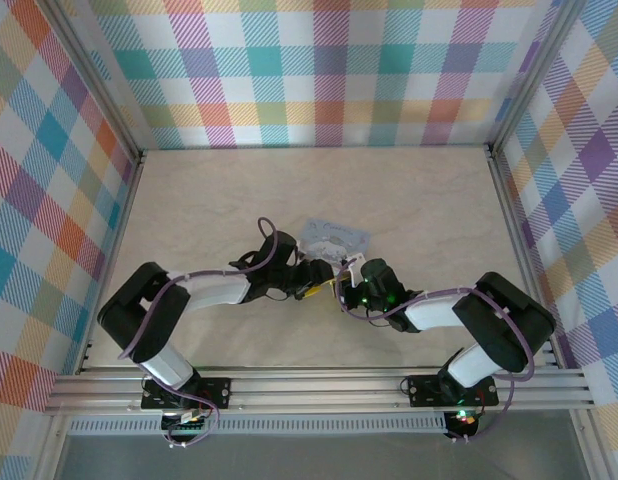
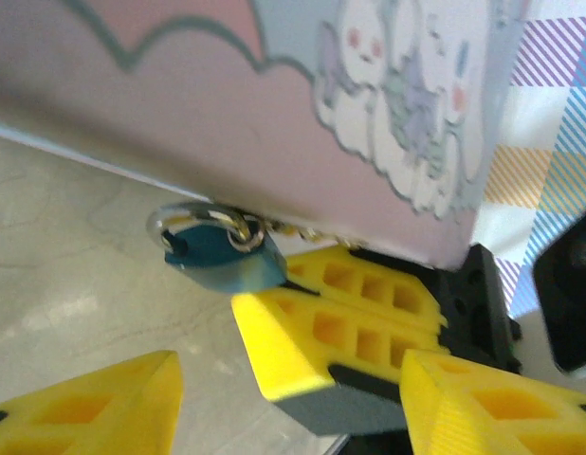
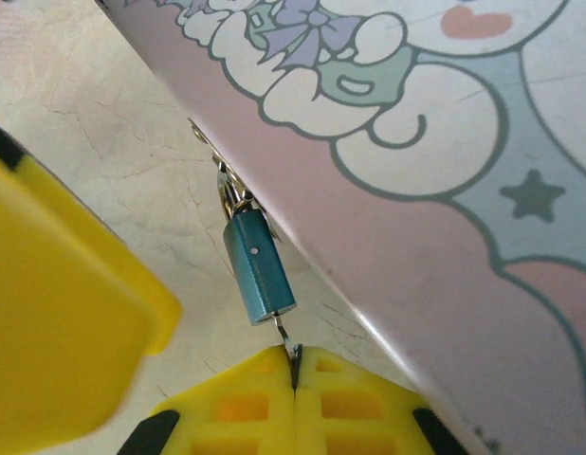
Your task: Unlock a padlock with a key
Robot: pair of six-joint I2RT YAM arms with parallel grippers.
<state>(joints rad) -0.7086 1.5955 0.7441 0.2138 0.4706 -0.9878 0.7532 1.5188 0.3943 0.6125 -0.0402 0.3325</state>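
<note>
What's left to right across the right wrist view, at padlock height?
In order: left gripper's finger → padlock → tin box. The right gripper, shut on the key under the padlock, overlaps it, so it is left out.

tin point(image 1: 334, 240): pale blue, cartoon figure | table point(image 1: 219, 190): marbled beige | walls point(image 1: 329, 70): plaid

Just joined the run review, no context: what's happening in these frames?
The right gripper is pinching a thin key whose tip sits in the bottom of the small teal padlock, which is attached at the edge of the pale blue tin on the table. The left gripper is open right beside it, holding nothing. The padlock's shackle looks closed, so it is not yet unlocked.
</note>
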